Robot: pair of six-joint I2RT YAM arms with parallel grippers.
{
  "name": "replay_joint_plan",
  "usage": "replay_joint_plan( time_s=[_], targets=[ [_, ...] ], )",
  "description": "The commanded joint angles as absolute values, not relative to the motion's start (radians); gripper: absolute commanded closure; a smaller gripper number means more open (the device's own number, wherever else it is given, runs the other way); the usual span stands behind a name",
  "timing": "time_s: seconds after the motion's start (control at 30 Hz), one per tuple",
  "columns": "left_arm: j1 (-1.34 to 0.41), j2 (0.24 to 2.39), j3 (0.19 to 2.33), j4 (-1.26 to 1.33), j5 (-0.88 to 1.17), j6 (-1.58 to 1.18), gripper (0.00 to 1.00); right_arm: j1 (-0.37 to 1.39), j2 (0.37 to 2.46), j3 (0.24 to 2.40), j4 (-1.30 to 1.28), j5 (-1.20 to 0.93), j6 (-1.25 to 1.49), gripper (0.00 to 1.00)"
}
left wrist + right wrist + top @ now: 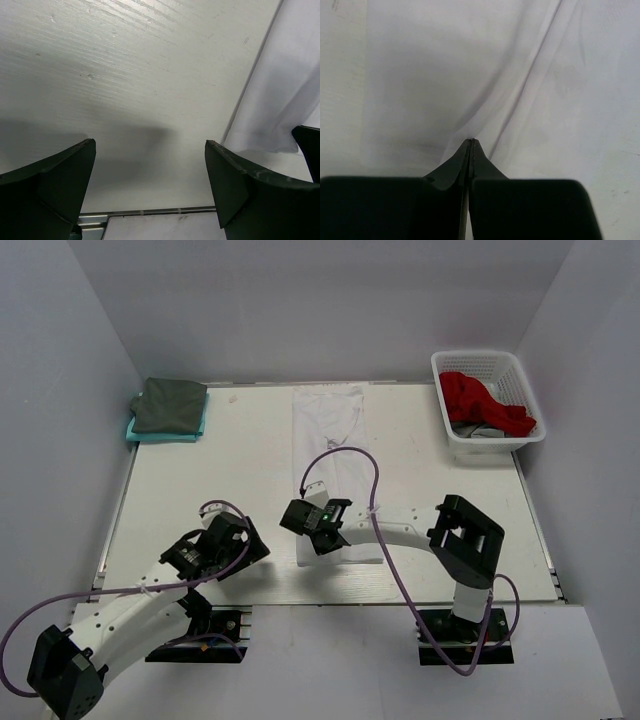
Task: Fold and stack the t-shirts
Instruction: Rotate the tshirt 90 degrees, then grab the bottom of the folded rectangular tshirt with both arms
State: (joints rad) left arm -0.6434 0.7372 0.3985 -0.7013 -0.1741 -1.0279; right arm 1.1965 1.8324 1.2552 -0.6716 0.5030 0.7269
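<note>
Evidently limp and light, the flat white cloth t-shirt (335, 435) creases where the right gripper (471, 144) pinches its near hem, closed tight. The left gripper (150, 145) stands wide, empty.

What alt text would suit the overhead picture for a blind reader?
The right fingers, shut, pinch the near end of a white t-shirt lying flat mid-table; the left fingers hang open beside it. Far left, a grey-green shirt lies on a teal one; far right, a basket holds red cloth.
</note>
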Motion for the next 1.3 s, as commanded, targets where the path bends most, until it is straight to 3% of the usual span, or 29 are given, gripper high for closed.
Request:
replay_joint_plan(
  time_s=[0.0,0.27,0.5,0.6,0.7,0.87,1.1,1.27],
  targets=[
    [-0.64,0.748,0.413,-0.678,-0.173,-1.012,0.0,1.187,1.775,1.22,-0.646,0.494,0.75,1.0],
    [-0.64,0.793,0.433,-0.647,-0.144,-0.98,0.0,1.163,1.703,1.092,-0.637,0.494,0.833,0.99],
    [-0.64,0.879,0.485,-0.617,-0.123,-0.925,0.0,1.155,1.655,1.066,-0.703,0.572,0.859,0.64],
    [-0.64,0.926,0.523,-0.617,-0.123,-0.899,0.0,1.149,1.628,1.058,-0.707,0.604,0.853,0.28],
    [-0.649,0.974,0.549,-0.583,-0.072,-0.858,0.0,1.138,1.6,1.049,-0.732,0.632,0.865,0.18],
    [-0.649,1.083,0.584,-0.494,0.058,-0.746,0.0,1.079,1.507,0.939,-0.704,0.621,0.877,0.1],
    [-0.721,1.242,0.603,-0.382,0.233,-0.699,0.0,0.934,1.209,0.672,-0.453,0.396,0.793,0.1],
    [-0.773,1.298,0.612,-0.37,0.242,-0.687,0.0,0.868,1.164,0.597,-0.387,0.292,0.749,0.1]
  ],
)
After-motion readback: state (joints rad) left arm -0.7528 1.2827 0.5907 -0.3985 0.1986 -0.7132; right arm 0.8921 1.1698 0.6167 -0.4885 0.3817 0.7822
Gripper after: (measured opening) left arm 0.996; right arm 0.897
